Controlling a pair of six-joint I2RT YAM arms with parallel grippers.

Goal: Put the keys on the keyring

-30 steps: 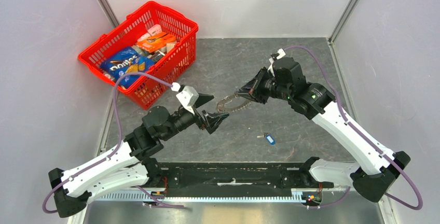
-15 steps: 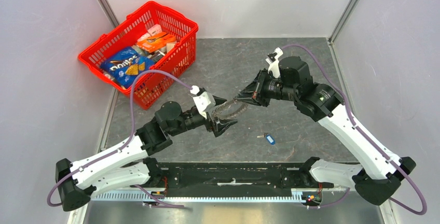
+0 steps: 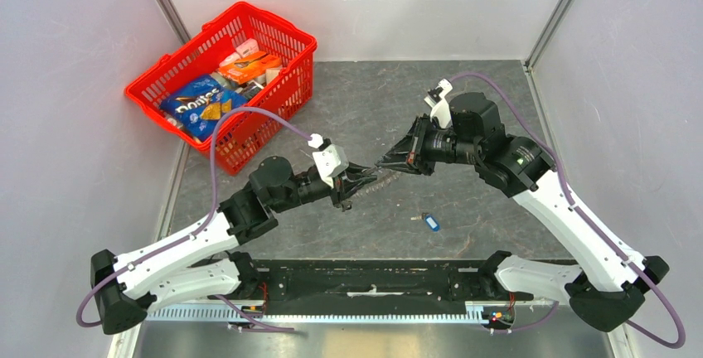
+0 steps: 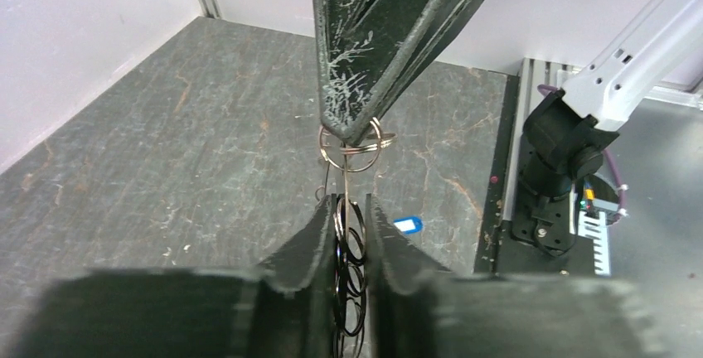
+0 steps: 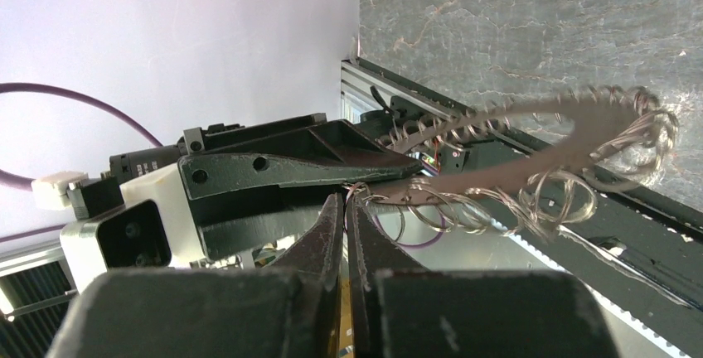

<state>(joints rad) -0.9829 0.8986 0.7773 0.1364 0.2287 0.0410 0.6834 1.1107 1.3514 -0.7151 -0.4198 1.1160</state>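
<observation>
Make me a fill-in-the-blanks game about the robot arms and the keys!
1. The basket at the back of the table is coloured ____.
2. The lone little key lying on the table has a ____ head.
3. The left gripper and the right gripper both pinch the keyring, so the number of grippers holding it is ____.

Missing words: red, blue, two.

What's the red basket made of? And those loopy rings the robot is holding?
The basket looks like plastic: it is bright red and moulded in an open grid. The rings look like thin metal wire: they are silvery and shiny and catch the light. Both are guesses from looks alone.
</observation>
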